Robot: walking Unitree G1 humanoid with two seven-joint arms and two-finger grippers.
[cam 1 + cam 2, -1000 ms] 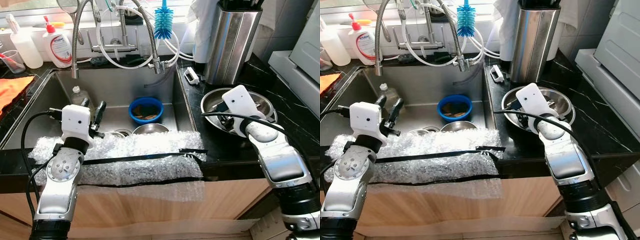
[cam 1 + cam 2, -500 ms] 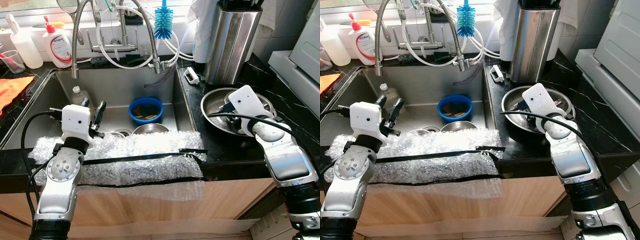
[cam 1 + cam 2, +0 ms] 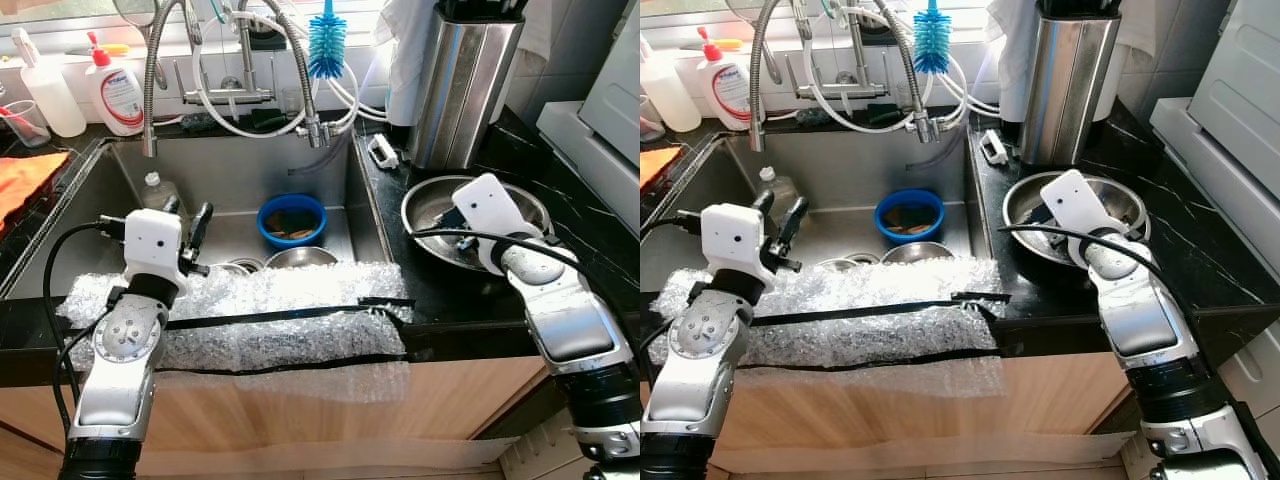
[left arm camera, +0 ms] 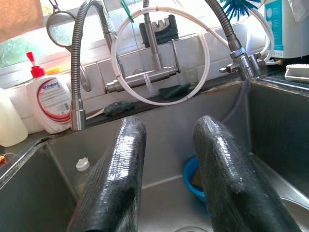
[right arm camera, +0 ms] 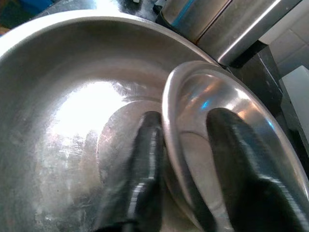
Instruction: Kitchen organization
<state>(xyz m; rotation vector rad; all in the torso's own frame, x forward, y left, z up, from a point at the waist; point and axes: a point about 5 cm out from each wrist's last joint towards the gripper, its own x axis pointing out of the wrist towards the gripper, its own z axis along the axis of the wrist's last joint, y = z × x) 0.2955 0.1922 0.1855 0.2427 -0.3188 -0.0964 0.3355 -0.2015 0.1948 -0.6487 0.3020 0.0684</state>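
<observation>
Bubble wrap (image 3: 250, 320) lying nearest, draped over the front edge of the sink (image 3: 240, 180) and crossed by two strips of black tape (image 3: 280, 315). Hovering just behind it over the basin, left gripper (image 3: 185, 225) with fingers (image 4: 120, 179) parted and holding nothing. Sitting on the sink floor beyond: a blue bowl (image 3: 291, 219) holding something brownish, a steel bowl (image 3: 300, 257) partly hidden by the wrap, and a small clear bottle (image 3: 158, 190) by the left wall. Resting to the right on the black marble counter (image 3: 590, 240), a wide steel basin (image 3: 430, 205), shiny and scuffed, holding a smaller steel bowl (image 5: 227, 121) tilted up on edge inside it. Reaching into that basin, right gripper (image 5: 186, 164) with one black finger on each side of the smaller bowl's rim, not yet pinching it. Standing farther back: a tall steel canister (image 3: 462, 85) beside the basin, a blue bottle brush (image 3: 326, 45) hanging by the coiled faucet hoses (image 3: 250, 90), and a white soap bottle (image 3: 117, 92) with a red pump at the far left.
</observation>
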